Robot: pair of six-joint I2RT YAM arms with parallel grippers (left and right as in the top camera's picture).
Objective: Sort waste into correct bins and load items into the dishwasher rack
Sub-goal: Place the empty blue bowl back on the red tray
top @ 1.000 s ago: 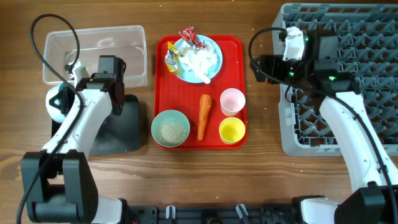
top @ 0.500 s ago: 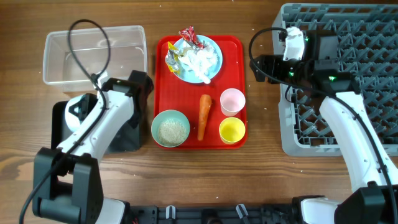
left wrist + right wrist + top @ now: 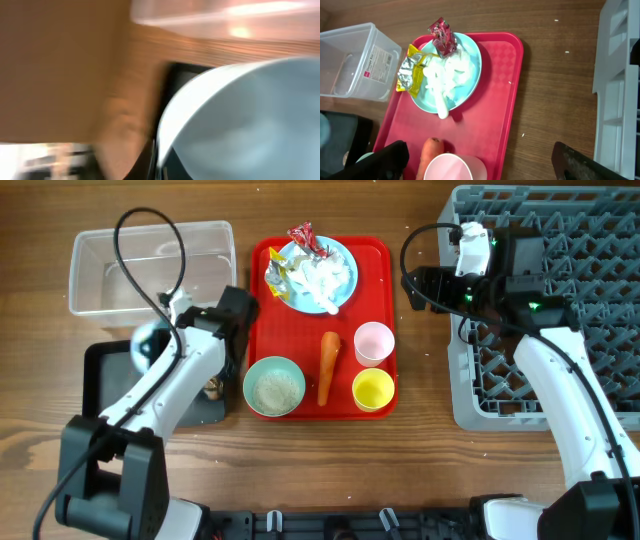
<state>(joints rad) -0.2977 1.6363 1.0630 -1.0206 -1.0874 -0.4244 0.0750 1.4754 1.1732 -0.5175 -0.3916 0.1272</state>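
left jaws clamped on light blue round bowl (image 3: pixel 147 343) over shallow black rectangular tray (image 3: pixel 105 380), probably already emptied, moving back toward the red tray; right jaws wide, empty.

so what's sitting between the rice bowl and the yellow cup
The orange carrot, lying on the red tray between the rice bowl and yellow cup; the overhead view shows it.

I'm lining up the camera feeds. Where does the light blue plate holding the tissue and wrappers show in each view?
Overhead: plate upper centre, at the red tray's far end.
Left wrist: not in it; a blurred light blue bowl fills the right.
Right wrist: plate left of centre, on the tray.
Shared landmark: clear tub, left of the tray.
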